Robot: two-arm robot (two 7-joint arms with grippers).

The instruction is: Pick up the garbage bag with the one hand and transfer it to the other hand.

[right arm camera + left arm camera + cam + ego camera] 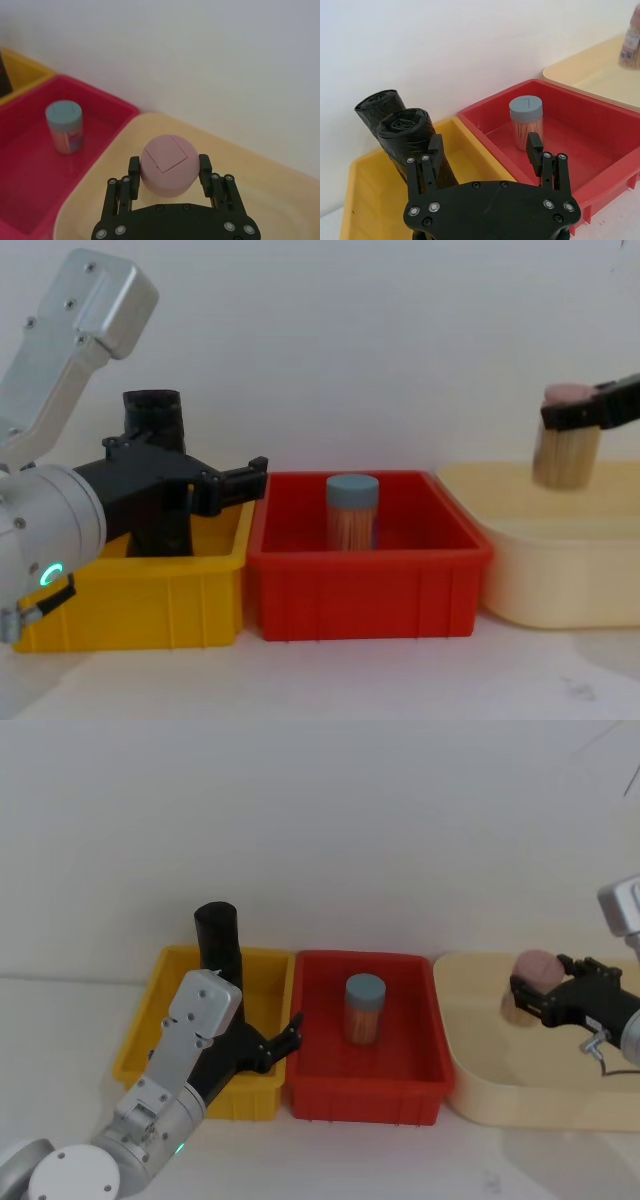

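The task is barely begun, judging by how things lie: the garbage bag [412, 134], a matte black roll, stands upright in the yellow bin [165, 970] near its back wall. A second black roll [380, 106] stands just behind it and touches it. From these angles it cannot be told which of the two carries a sticker. The left gripper [485, 145], the one with the green ring light, hovers over the yellow bin near its right edge with its jaws spread wide and nothing between them. One finger [435, 146] sits just beside the nearer roll, while the gap between the fingers faces the wall shared with the red bin [365, 1098]. In that bin a blue-lidded toothpick jar [365, 1008] stands alone. The grasp is therefore not yet made, and the lift and the hand-over are both left to do. The right gripper [169, 162] is busy well apart, its jaws around a pink-lidded toothpick jar [563, 455] held above the cream tray [520, 1098]. It would probably have to set that jar down before it could receive the roll.
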